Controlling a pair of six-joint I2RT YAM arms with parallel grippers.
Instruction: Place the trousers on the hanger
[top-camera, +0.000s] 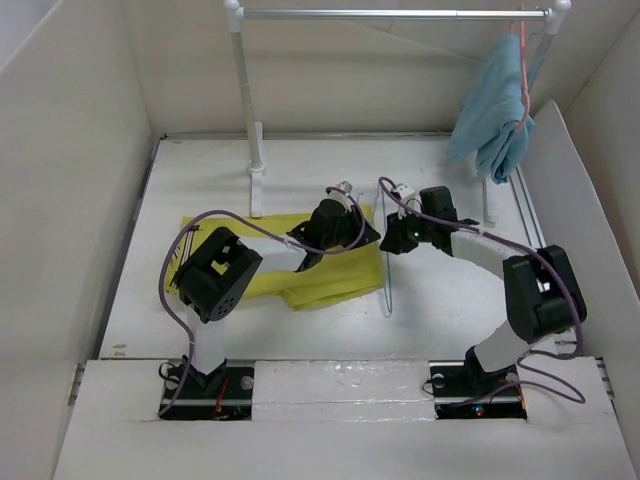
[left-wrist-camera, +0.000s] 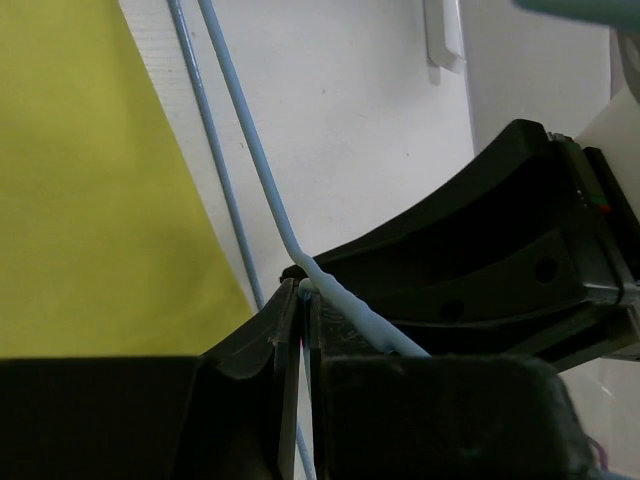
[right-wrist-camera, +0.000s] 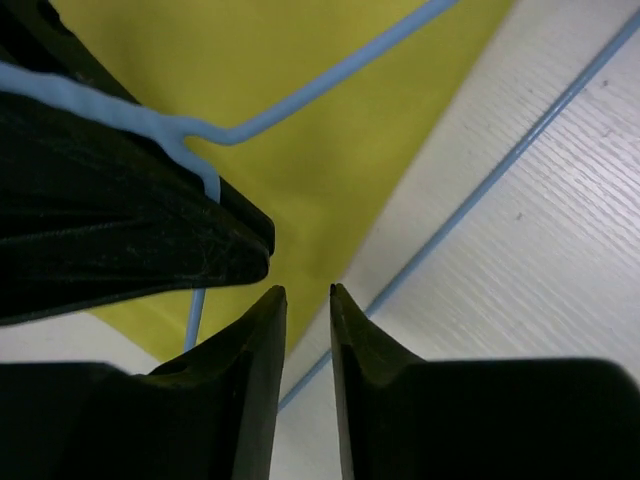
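From my station I see the left gripper (left-wrist-camera: 304, 291) clamped tight on the thin pale-blue wire clothes hanger (left-wrist-camera: 262, 175). Its jaws are closed flat together on the wire, at the bend where it thickens. The left wrist view shows one strand rising from that pinch and a second, thinner strand running alongside it over the white worktop (top-camera: 300, 165).

The right gripper (right-wrist-camera: 306, 296) sits just beside the left one, tip almost against tip. Its jaws are a narrow slit apart and I see nothing between them. Through the slit I get only cloth and worktop, and one strand of the hanger passes beneath on a slant.

The long mustard yellow-green cloth trousers (top-camera: 330, 280) lie flat on the worktop, left of its middle. They stretch from near the left edge towards the centre, and the left arm reaches over them. The waistband is not visible to me. In the right wrist view the gripped part of the hanger hangs over the cloth, while the farther strand lies over bare worktop beyond the right-hand edge of the trousers. From overhead the hanger shows as a slim loop at that edge, running from the two grippers towards the near edge. I cannot tell whether it rests on the worktop or hangs clear of it.

At the far edge stands a white clothes rail (top-camera: 245, 100). A pink hanger (top-camera: 523, 70) at its right end carries a light-blue cloth (top-camera: 492, 115), well apart from both grippers.
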